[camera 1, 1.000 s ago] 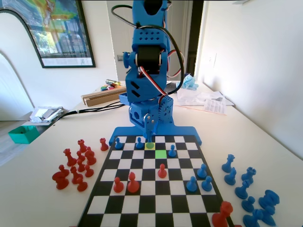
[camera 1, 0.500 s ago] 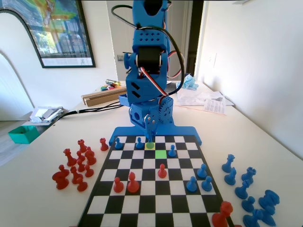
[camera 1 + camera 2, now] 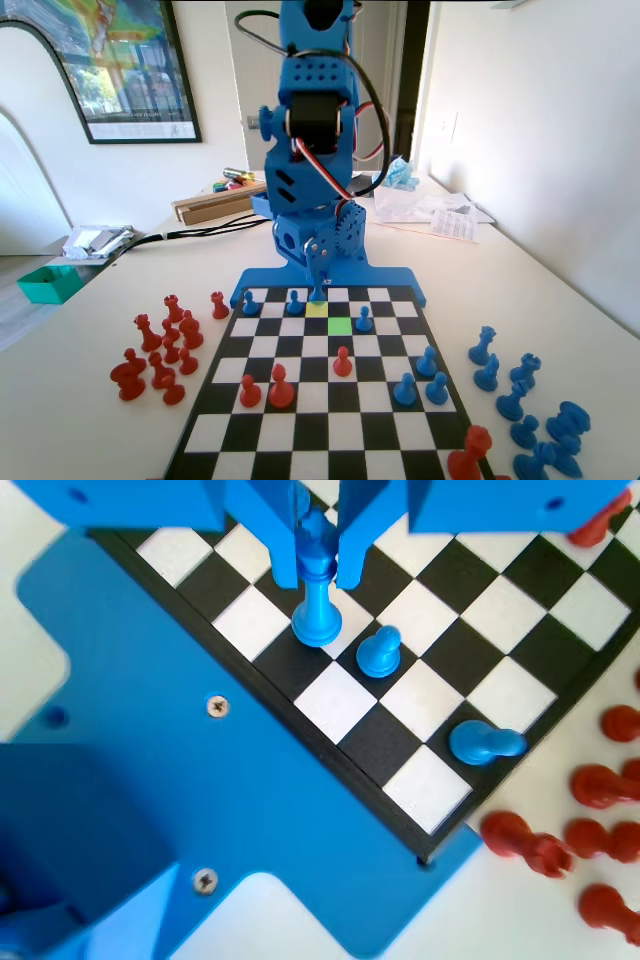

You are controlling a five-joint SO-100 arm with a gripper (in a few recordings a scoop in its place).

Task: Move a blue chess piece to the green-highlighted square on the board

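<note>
Lifted off the yellow square now, tool [image 3: 318, 555] pinching upright blue chess piece [image 3: 317, 590]; green-highlighted square [image 3: 340, 325] lies diagonally nearer-right in fixed view.

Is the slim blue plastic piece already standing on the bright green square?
No: in the fixed view the bright green square lies bare, while the slim blue piece sits between the gripper jaws, farther back.

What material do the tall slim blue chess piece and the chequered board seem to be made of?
The tall slim blue chess piece, between the gripper jaws, looks like smooth plastic: uniform colour, soft sheen. The black-and-white chequered board looks flat and matte, perhaps printed card or vinyl; I cannot tell which.
</note>
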